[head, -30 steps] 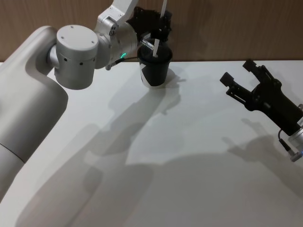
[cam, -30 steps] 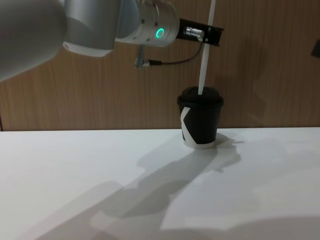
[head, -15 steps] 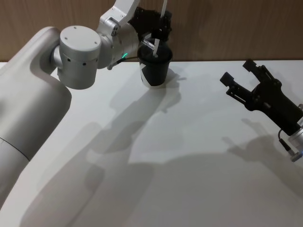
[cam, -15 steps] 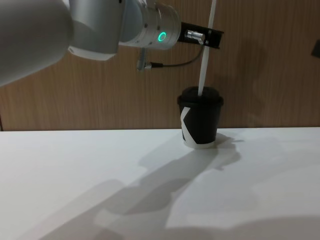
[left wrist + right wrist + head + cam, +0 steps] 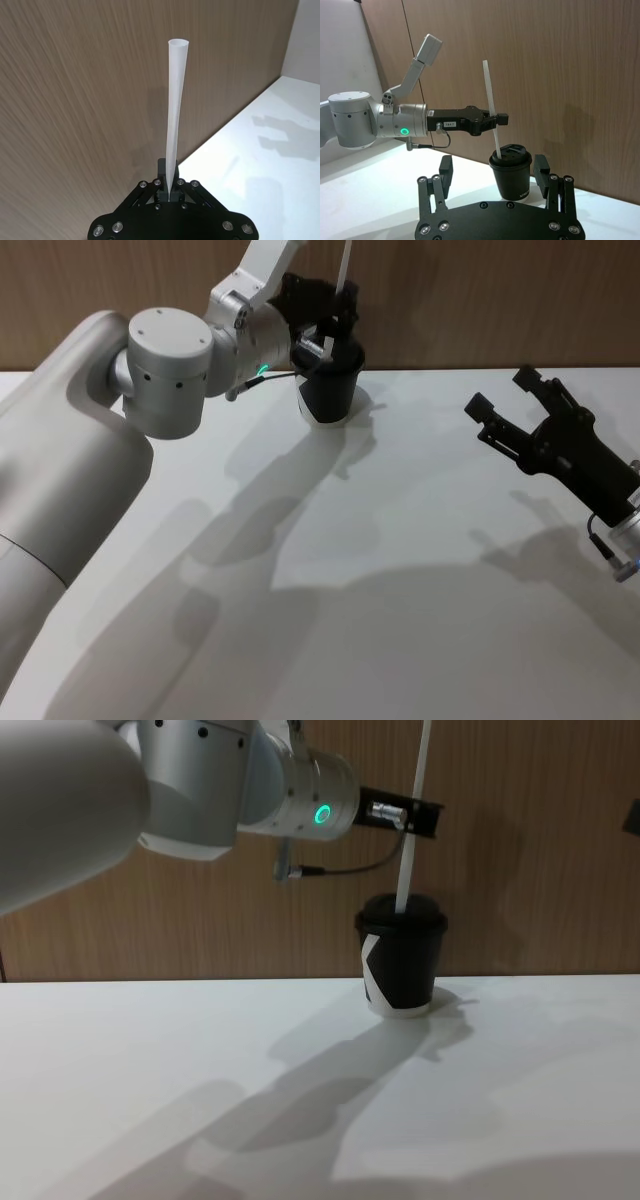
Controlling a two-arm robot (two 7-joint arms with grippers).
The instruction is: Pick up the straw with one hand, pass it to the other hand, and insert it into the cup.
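The cup (image 5: pixel 329 385) stands on the white table (image 5: pixel 400 570) at about 12 o'clock from the robot, close to the far edge and just in front of the wooden wall (image 5: pixel 480 300). In the chest view the cup (image 5: pixel 401 957) is upright, with the white mark turned to the left and the domed lid on top. The straw (image 5: pixel 411 818) stands almost upright, only a little tilted, and its lower end meets the lid; in the right wrist view the straw (image 5: pixel 491 116) meets the lid at its left part, near the rim, but how deep it goes I cannot tell. The left gripper (image 5: pixel 330 312) is above the cup, reaching in from 9 o'clock, and its fingers are pinching the straw some way above the lid; in the left wrist view the straw (image 5: pixel 176 115) rises from between the pressed fingertips of the left gripper (image 5: pixel 171 189). A green ring (image 5: pixel 322 815) glows on the left arm and a thin black cable (image 5: pixel 350 868) hangs under it. The right gripper (image 5: pixel 510 410) is at about 3 o'clock, well apart from the cup, above the table, with its fingers spread wide and nothing between them; in the right wrist view its two fingers (image 5: pixel 445 171) stand on both sides of the distant cup (image 5: pixel 511 171)
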